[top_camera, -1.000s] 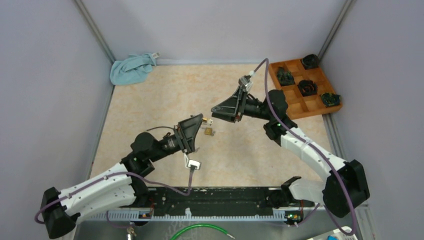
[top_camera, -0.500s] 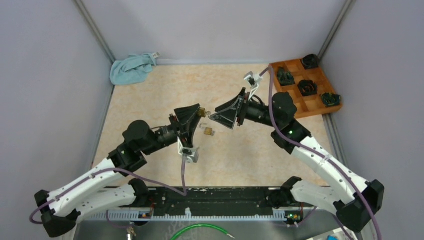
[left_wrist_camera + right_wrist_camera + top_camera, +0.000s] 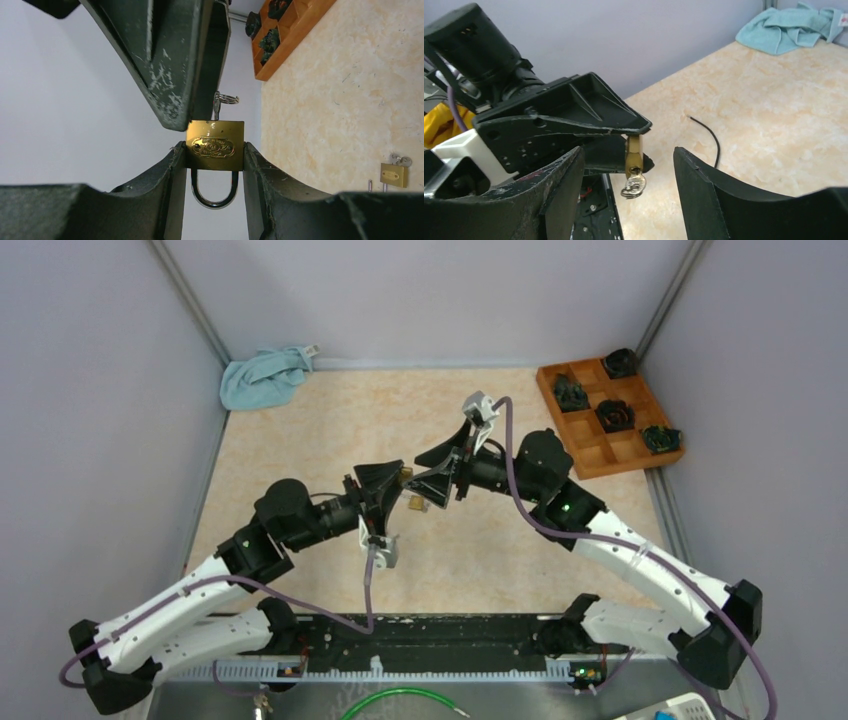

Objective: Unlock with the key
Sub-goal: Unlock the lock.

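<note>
Left gripper (image 3: 388, 480) is clamped on the brass padlock (image 3: 215, 146), pads on its two narrow side edges, and holds it off the table near the middle of the top view. In the left wrist view the shackle points to 6 o'clock. The key (image 3: 634, 184) is seated in the keyway at the opposite end, its ring dangling. Right gripper (image 3: 430, 480) stands wide open with nothing in it, one finger to either side of the lock's key end; neither looks to be touching. A second padlock (image 3: 393, 174) lies on the table at 4 o'clock in the left wrist view; leave it alone. Step in hand, as I judge it: take the padlock over from the left gripper. To do it well, centre the fingers on the lock body rather than the loose ring, close flat across it, then open the left gripper and leave the lock to the right one. Risk: pinching only the ring would hold the lock poorly, and side load could cock the lock in the pads.
</note>
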You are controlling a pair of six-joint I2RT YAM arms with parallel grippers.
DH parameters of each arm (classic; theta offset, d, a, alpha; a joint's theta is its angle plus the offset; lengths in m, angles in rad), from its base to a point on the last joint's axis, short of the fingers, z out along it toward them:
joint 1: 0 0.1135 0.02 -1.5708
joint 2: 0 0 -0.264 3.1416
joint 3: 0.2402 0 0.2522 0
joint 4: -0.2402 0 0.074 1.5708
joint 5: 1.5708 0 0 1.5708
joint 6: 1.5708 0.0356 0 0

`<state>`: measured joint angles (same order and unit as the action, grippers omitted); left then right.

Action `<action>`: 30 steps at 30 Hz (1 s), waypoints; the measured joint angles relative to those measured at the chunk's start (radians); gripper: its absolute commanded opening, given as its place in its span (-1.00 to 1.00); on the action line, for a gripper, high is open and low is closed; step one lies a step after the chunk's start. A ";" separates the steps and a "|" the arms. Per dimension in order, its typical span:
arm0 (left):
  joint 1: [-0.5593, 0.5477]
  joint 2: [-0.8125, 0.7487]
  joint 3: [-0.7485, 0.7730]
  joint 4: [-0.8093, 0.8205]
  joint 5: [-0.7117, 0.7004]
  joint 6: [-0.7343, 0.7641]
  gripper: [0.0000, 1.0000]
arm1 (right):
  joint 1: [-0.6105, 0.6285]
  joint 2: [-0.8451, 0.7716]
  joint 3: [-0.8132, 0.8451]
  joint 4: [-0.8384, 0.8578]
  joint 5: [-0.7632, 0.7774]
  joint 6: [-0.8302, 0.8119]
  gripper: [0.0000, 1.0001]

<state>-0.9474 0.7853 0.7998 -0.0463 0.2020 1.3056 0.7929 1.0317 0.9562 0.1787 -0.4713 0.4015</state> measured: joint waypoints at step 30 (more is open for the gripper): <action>0.000 -0.015 0.002 0.006 -0.009 -0.007 1.00 | 0.034 0.093 0.091 -0.183 0.011 -0.113 -1.00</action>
<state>-0.9474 0.7704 0.8021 -0.0399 0.1928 1.2987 0.8268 1.1244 1.0473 -0.0040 -0.4606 0.2886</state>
